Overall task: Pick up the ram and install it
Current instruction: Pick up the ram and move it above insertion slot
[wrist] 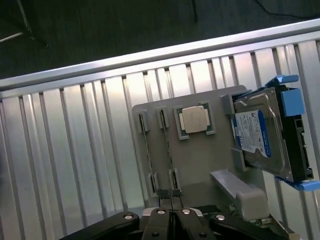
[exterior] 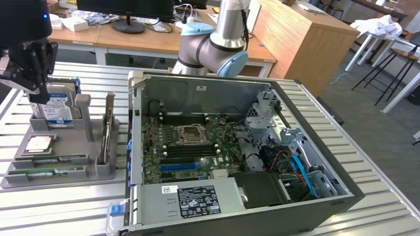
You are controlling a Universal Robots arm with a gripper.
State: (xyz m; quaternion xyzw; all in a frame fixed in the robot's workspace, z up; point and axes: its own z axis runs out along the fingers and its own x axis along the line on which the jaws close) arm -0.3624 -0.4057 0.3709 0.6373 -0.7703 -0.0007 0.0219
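Risk: gripper [wrist: 172,222], shut and empty above the tray [wrist: 200,160], could jab a ram stick [exterior: 47,171] in the tray or clip the tray's hard drive [wrist: 262,137] if lowered unopened.

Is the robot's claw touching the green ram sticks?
Apart. The exterior view shows the gripper beside the hard drive, well clear of the ram sticks in the tray.

Open PC case [exterior: 196,92], hard drive [wrist: 260,135]; processor [wrist: 195,120]
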